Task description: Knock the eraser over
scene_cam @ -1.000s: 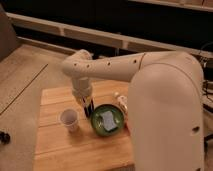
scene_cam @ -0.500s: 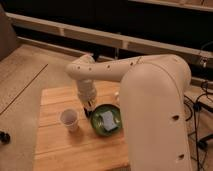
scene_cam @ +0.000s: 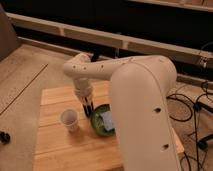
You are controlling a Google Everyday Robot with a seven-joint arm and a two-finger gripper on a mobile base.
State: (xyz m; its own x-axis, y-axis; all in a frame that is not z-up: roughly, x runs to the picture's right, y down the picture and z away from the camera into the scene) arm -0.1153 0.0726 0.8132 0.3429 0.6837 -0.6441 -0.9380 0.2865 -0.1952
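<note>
My gripper hangs from the white arm, pointing down at the wooden table. It sits between a white paper cup on its left and a green bowl on its right, close to the bowl's rim. A pale block lies in the bowl; I cannot tell whether it is the eraser. No other eraser shows, and the arm hides the table's right part.
The table's left edge borders open floor. A dark wheel stands on the floor at the left. Cables and a chair base lie at the right. A dark wall with rails runs behind the table.
The gripper has dropped a little lower between cup and bowl. The arm's bulk has swung to cover more of the table's right side.
</note>
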